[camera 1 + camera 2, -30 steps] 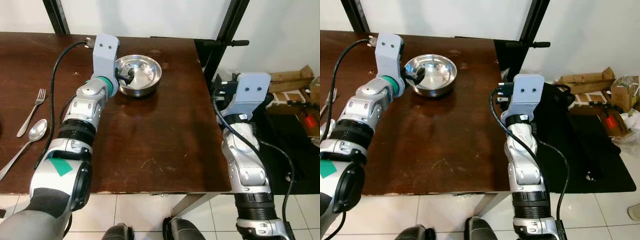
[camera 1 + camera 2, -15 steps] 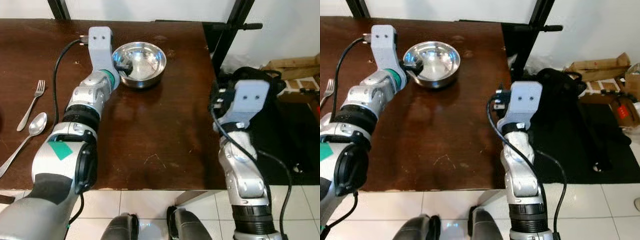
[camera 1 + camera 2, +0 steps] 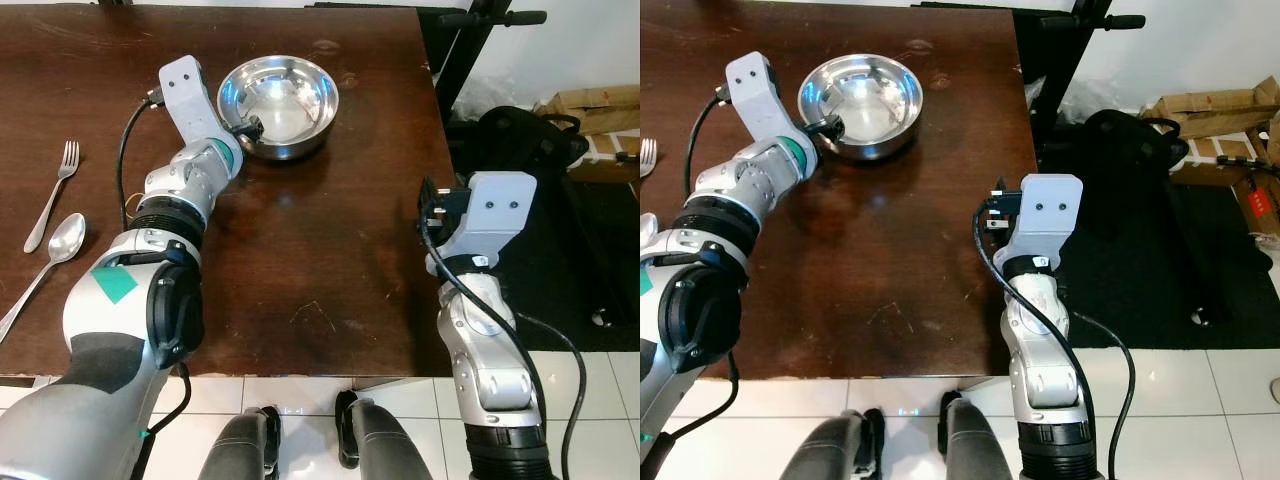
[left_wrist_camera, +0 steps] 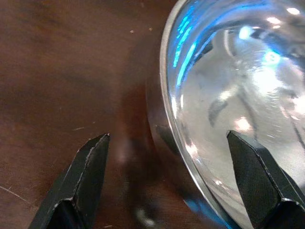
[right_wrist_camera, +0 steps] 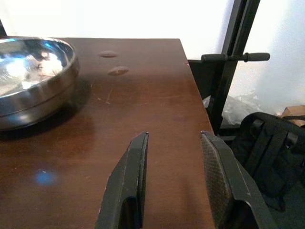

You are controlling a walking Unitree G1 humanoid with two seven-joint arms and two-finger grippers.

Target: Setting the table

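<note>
1. One big brown desk point(image 3: 330, 250) carries all the things, and I am looking down on it from the robot's head.
2. The shiny metal bowl point(image 3: 279, 105) sits at the far side of the desk, right of the middle. It looks empty inside. I think it has to go to an eating place.
3. My left end effector point(image 4: 167, 179) is at the bowl's near-left rim. Its fingers are spread apart, one out on the desk point(image 4: 88, 174) and one inside the bowl point(image 4: 255, 179), with the rim between them. They are not squeezing yet. I put them this way so they can pinch the thin wall when I close them.
4. My right end effector point(image 5: 174, 179) waits by the right edge of the desk, with its fingers parted and nothing in them. It points along the desk toward its far edge, well apart from the bowl. I keep it there so it stays out of the way.
5. A spoon point(image 3: 50, 262) and a fork point(image 3: 52, 193) lie side by side at the left edge of the desk, far from the bowl. I guess that is where someone will eat.
</note>
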